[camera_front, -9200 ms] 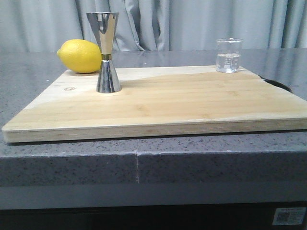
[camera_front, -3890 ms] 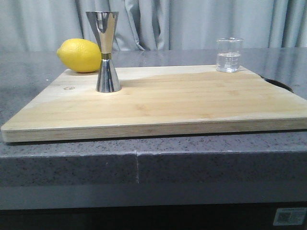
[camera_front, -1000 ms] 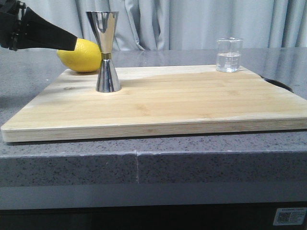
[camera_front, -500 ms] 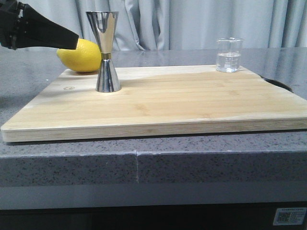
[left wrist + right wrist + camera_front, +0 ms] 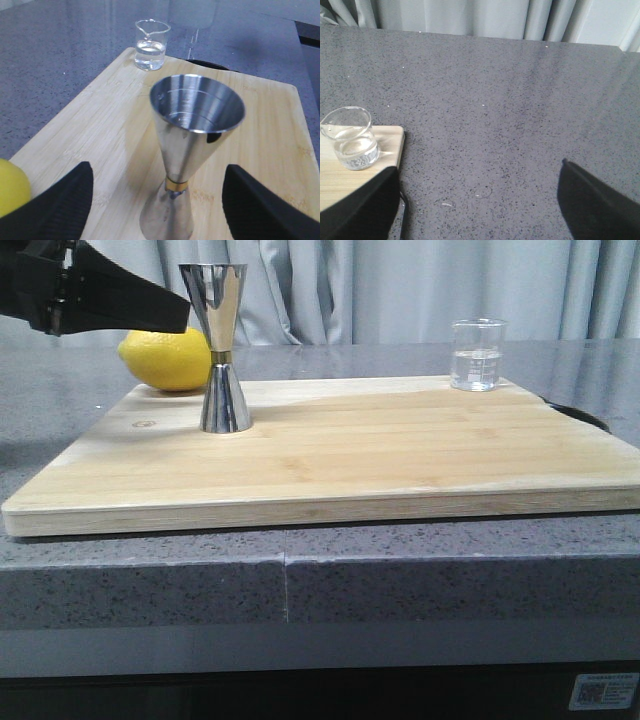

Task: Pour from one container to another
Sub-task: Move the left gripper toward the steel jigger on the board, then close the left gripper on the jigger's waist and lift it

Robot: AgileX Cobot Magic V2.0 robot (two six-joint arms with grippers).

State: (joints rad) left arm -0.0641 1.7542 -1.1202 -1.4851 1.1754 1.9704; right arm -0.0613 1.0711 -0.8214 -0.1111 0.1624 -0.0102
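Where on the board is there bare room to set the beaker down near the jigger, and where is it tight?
Free: the wide bare stretch of cutting board between the jigger and the beaker, and the board's whole near edge. Crowded: the far left corner, where the lemon sits just behind the jigger and the open left claw hangs close by.

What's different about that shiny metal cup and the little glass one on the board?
The jigger is tall, mirror-bright steel, hourglass-shaped with a gold band at its narrow waist; the beaker is short, clear glass with straight sides, a pour lip and white marks. The jigger's top cone looks empty in the left wrist view, while the beaker holds some clear liquid. Both stand upright on the cutting board, with no gripper touching either.
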